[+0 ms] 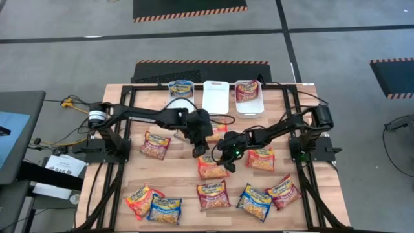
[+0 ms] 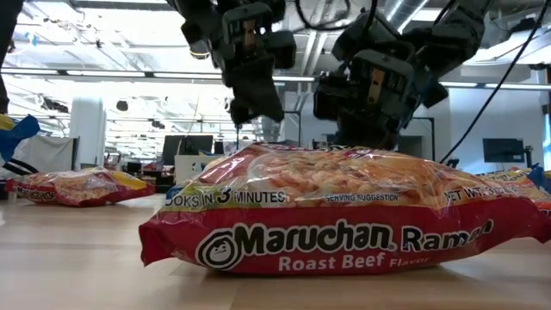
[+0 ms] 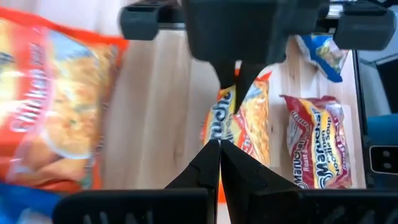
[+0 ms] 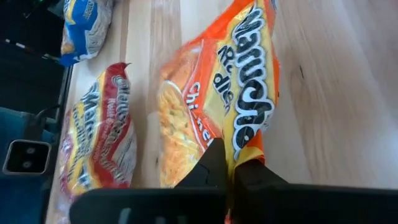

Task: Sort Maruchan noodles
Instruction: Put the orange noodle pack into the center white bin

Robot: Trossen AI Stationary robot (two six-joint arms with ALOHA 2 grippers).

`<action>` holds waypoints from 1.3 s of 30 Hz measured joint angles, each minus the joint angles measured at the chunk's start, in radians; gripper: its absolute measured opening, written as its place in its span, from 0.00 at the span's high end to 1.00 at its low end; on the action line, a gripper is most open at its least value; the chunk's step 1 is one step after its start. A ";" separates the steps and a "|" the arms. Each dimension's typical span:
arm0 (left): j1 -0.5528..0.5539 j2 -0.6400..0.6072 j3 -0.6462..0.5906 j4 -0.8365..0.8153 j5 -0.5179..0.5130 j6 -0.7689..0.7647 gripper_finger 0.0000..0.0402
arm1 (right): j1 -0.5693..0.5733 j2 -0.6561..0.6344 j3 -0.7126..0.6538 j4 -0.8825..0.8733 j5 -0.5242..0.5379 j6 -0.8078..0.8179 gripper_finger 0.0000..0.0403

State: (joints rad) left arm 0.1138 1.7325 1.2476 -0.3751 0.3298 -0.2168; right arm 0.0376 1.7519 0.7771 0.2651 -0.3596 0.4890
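Right gripper [image 4: 229,163] has its fingers pinched tight on the edge of an orange chicken packet [image 4: 214,93] near the middle of the table, so the packet hangs crumpled from that one edge — a grip that suits lifting a thin, crinkly bag without crushing the noodle block. Just beside it the left gripper [image 3: 219,152] hangs over the boards with its fingers pressed together on nothing, likely waiting its turn. Nearest the low camera lies a dark red packet [image 2: 344,207] reading "Maruchan Ramen", "Roast Beef Flavor", "Cooks in 3 minutes" and "Serving suggestion". Along the near edge of the table [image 1: 181,184] sit more loose packets: an orange one overlapping a blue one [image 1: 165,210], a dark red one [image 1: 213,195], another blue [image 1: 254,201] and another dark red [image 1: 283,191]. Farther back, a dark red packet and an orange one lie either side of the arms. At the far edge stand three white trays — the left tray [image 1: 181,88] holds a blue packet, the middle tray [image 1: 215,94] looks bare, and the right tray [image 1: 250,97] holds a dark red one, which suggests one kind per tray, with the middle left for orange.
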 joint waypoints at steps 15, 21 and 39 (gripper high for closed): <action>0.071 -0.245 0.001 -0.091 -0.179 0.034 1.00 | -0.086 -0.348 0.021 -0.248 0.168 -0.123 0.99; 0.104 -0.313 0.001 -0.079 -0.245 0.036 1.00 | -0.209 -0.484 0.021 -0.278 0.268 -0.216 0.99; 0.232 -0.353 0.001 -0.069 -0.371 0.024 1.00 | -0.718 -0.341 0.386 -0.352 0.220 -0.837 0.98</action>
State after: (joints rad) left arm 0.3458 1.3792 1.2484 -0.4437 -0.0410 -0.1929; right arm -0.6809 1.4111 1.1628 -0.0865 -0.1392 -0.3478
